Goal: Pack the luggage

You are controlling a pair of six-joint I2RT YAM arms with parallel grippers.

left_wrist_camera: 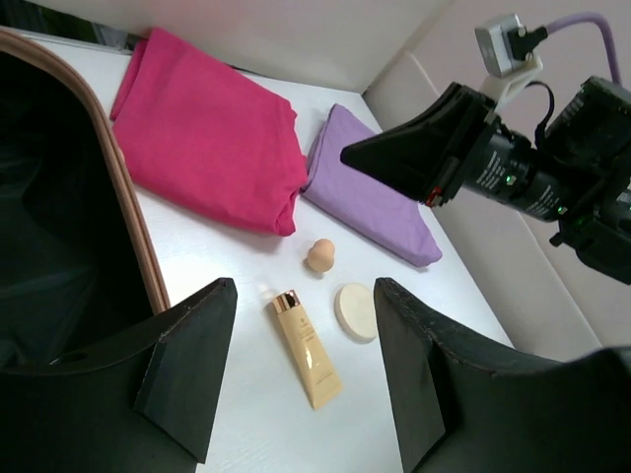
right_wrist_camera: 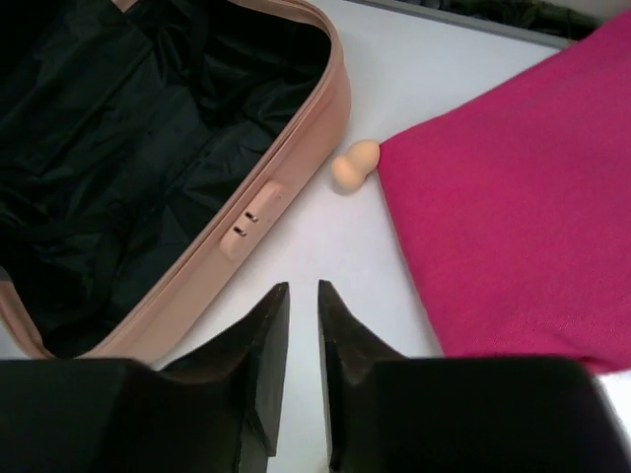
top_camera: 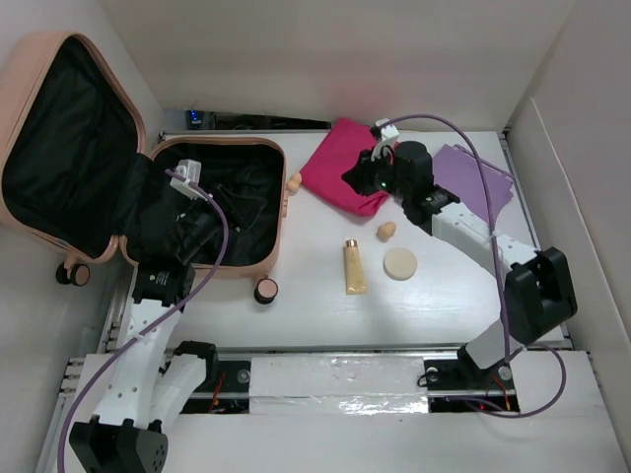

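The luggage (top_camera: 281, 202) sits at the far left of the white desk (top_camera: 444, 305). It is wide open, with its lid (top_camera: 39, 49) leaning back against the wall, and it is all black cloth inside. The left pincer (left_wrist_camera: 304, 330) is over the open half of the luggage, close to its peach wall. Its two black fingers (left_wrist_camera: 187, 365) stand far apart and there is nothing between them. The right pincer (right_wrist_camera: 302, 296) is out over the desk near the pink cloth (top_camera: 345, 163). Its own camera shows it pointing down at the bare strip between the luggage and that cloth. Its fingers are almost together, with only a thin gap, and they hold nothing too. The pink cloth is folded and lies flat at the back of the desk. A purple cloth (top_camera: 478, 177) lies to its right, partly under the right arm. A small peach sponge (top_camera: 294, 181) sits between the luggage and the pink cloth, just beside the cloth's edge. A second sponge (top_camera: 385, 232) sits nearer the front, a bit apart from the cloth. Near it are two more things: a cream tube (top_camera: 354, 268) with a gold cap and, to the right, a round pale pad (top_camera: 399, 264).
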